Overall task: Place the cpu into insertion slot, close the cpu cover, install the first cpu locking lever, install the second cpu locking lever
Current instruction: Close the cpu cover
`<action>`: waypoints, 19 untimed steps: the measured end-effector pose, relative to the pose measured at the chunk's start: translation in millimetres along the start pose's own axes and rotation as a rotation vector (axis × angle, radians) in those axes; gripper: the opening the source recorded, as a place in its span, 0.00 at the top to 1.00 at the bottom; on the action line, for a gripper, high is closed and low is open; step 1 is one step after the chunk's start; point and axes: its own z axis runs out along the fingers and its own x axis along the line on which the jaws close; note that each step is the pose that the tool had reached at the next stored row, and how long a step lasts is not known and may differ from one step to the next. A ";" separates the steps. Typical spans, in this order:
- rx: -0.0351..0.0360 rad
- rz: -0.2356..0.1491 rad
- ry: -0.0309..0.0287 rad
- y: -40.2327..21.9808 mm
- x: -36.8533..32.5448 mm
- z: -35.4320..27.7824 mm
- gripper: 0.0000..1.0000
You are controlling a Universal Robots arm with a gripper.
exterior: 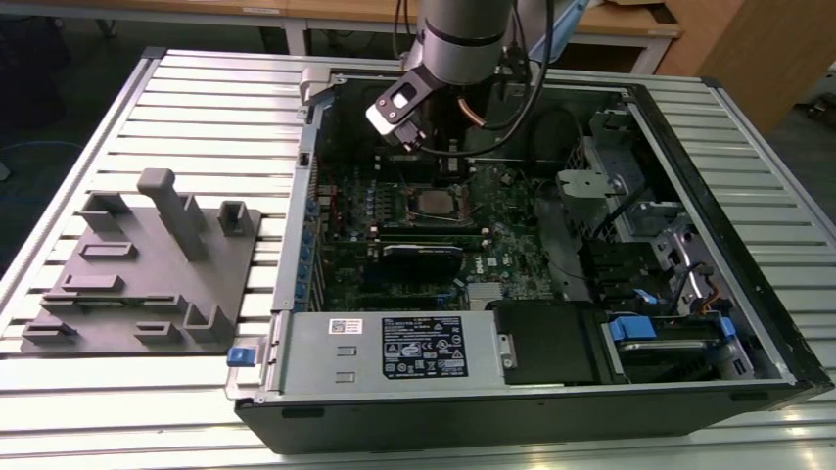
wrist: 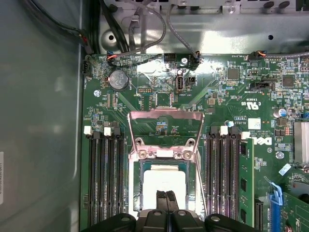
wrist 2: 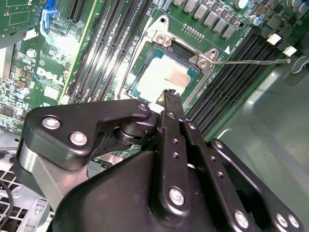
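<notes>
On the bench (exterior: 78, 392), at the exterior view's left, a grey fixture (exterior: 137, 269) lay beside the open case (exterior: 523, 431). Inside the case the arm (exterior: 457, 39) hung over the board (exterior: 359, 220). In both wrist views the cpu (wrist: 164, 180) sat in the slot (wrist 2: 181, 49), pale face bare, with the cover (wrist: 164, 126) swung up and open behind it. The claw (wrist: 166, 194) was at the cpu's edge, fingers pressed together and pinching nothing; contact could not be told. In the second wrist view a thin lever (wrist 2: 251, 61) stuck out free
</notes>
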 end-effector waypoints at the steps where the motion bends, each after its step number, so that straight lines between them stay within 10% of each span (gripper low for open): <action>1: 0.0000 0.000 0.0000 0.0 0.0 -0.9 0.89; 19: 0.0005 -0.004 -0.0005 0.0 0.1 -4.2 0.89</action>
